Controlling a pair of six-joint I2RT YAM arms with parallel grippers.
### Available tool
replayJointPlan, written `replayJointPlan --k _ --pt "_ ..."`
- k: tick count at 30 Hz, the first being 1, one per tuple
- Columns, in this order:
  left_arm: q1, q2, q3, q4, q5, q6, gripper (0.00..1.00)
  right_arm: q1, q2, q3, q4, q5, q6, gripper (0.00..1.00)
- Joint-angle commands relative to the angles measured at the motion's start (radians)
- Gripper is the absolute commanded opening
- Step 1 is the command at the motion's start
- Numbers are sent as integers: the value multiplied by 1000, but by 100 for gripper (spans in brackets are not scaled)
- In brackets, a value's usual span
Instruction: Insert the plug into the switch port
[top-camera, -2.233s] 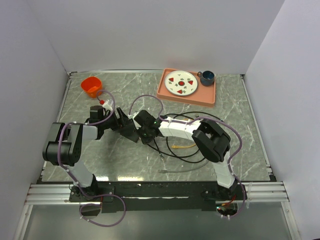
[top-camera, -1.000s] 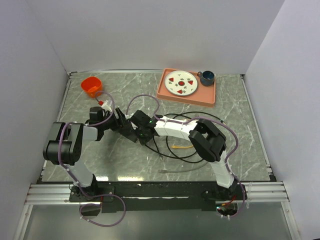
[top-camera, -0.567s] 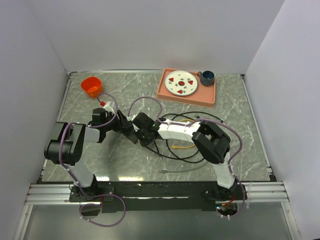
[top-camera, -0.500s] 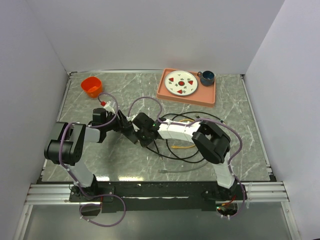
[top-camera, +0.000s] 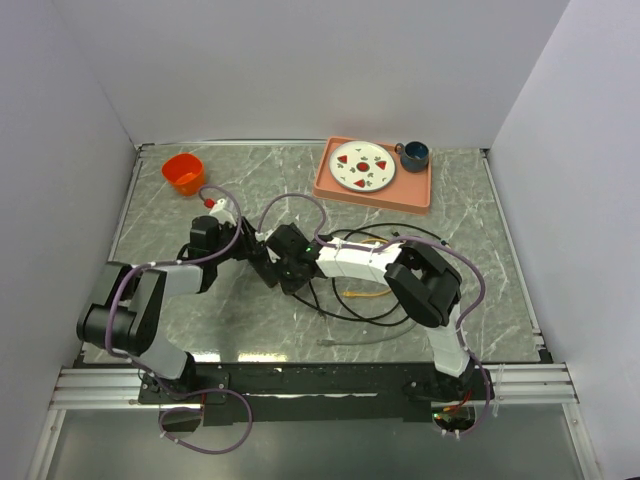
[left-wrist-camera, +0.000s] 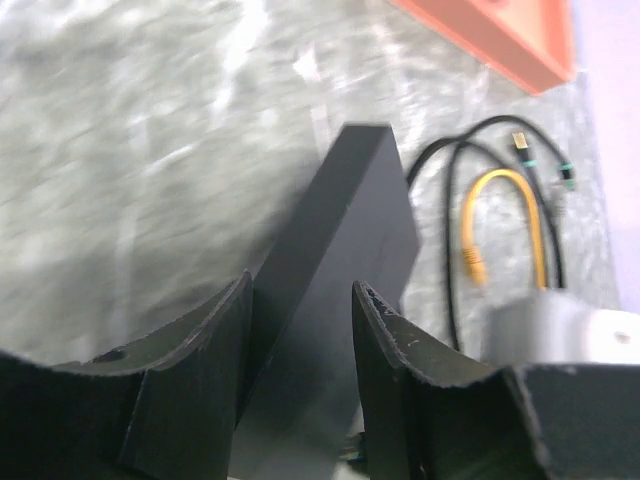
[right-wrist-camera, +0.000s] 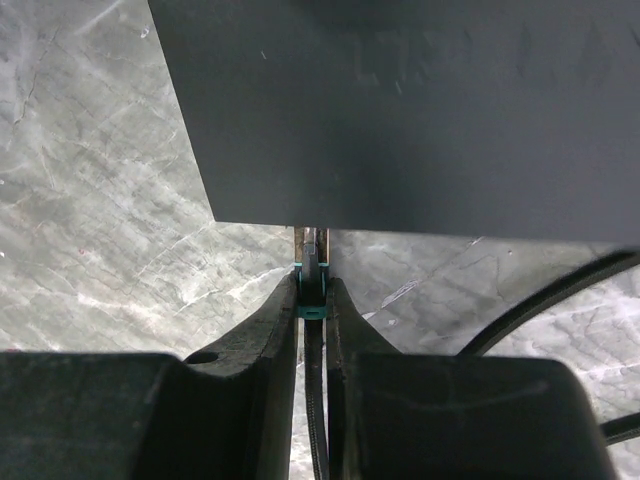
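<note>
Plug (right-wrist-camera: 311, 268) sits pinched in right hand (right-wrist-camera: 312, 292) against black box (right-wrist-camera: 420, 100), which left hand (left-wrist-camera: 301, 305) clamps.

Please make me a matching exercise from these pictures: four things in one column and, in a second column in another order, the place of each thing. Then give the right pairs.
Things:
1. black box
2. plug
3. blue mug
4. orange cup

Places:
A. on the salmon-pink tray, beside the plate
B. between the jaws of the right gripper
C. on the table, near its far left corner
D. between the jaws of the left gripper

Right pairs: 1-D, 2-B, 3-A, 4-C.
</note>
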Motion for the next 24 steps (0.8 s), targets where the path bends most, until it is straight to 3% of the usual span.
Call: replayJointPlan --k 1,6,16,24 --pt "-118 -33 -35 -122 128 -92 48 -30 -97 11 276 112 23 0" --pt "-124 21 -48 -113 109 -118 47 -31 -169 -80 374 172 22 0" --pt "-123 87 4 -277 -6 -106 49 -31 -235 -170 443 230 20 0" --pt "-129 79 -25 -176 66 -107 49 -28 -215 -207 529 48 -60 0"
